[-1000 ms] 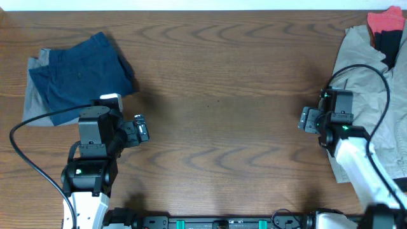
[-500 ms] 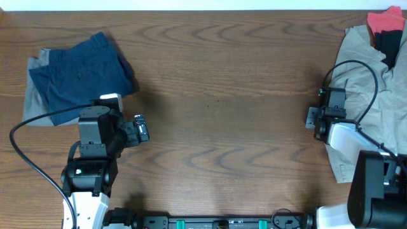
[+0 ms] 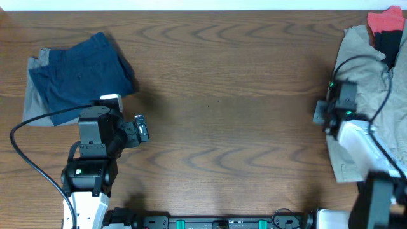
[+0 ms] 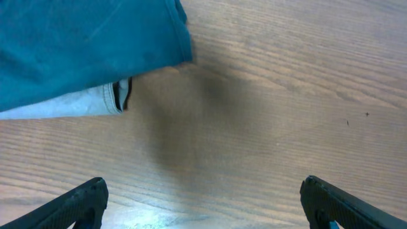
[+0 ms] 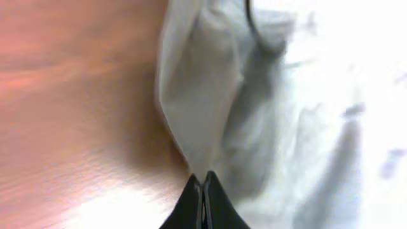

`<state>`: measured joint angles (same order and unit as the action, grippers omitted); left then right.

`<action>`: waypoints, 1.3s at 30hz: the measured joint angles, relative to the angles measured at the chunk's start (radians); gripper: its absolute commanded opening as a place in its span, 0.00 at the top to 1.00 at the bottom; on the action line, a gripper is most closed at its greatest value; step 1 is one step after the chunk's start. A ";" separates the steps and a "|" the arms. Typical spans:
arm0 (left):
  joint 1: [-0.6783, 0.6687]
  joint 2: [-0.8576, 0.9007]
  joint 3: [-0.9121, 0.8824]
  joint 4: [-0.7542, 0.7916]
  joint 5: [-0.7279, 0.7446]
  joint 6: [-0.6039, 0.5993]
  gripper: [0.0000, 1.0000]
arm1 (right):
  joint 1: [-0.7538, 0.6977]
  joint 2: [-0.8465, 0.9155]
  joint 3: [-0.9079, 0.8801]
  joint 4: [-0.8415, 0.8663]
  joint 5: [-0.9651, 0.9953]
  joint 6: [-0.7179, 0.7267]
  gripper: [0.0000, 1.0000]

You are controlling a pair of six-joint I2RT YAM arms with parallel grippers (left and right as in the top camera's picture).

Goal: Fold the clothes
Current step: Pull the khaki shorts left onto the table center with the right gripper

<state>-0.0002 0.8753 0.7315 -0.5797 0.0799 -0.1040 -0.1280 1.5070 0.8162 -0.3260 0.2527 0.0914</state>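
Light khaki shorts (image 3: pixel 361 54) are lying rumpled and unfolded along the right edge of the table (image 3: pixel 222 95), their pale cloth showing soft creases and a raised fold at the left border. A black-and-red garment (image 3: pixel 385 28) is sitting at the far right corner, touching the khaki cloth's far end. Navy shorts (image 3: pixel 79 70) are lying folded at the far left, resting on a grey piece (image 3: pixel 35 105) whose edge is showing beneath them on the left and near sides.

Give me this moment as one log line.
left gripper open above table, near navy shorts | right gripper shut at khaki shorts edge | khaki shorts crumpled
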 measured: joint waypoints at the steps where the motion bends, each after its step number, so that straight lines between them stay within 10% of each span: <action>1: 0.000 0.000 0.000 0.000 0.000 0.000 0.02 | 0.000 -0.023 0.039 -0.049 -0.021 -0.005 0.99; 10: 0.000 0.000 0.000 0.000 0.000 0.000 0.02 | -0.007 -0.182 0.369 -0.234 -0.401 -0.015 0.99; 27: 0.000 0.000 0.000 0.001 0.000 0.000 0.02 | 0.423 -0.172 0.381 0.061 -1.255 0.113 0.99; 39: 0.000 0.000 0.000 0.001 0.000 0.000 0.02 | 0.460 -0.172 0.382 -0.146 -0.916 0.085 0.99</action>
<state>-0.0002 0.8753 0.7319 -0.5789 0.0799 -0.1040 0.3325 1.3350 1.1980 -0.4717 -0.6636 0.1764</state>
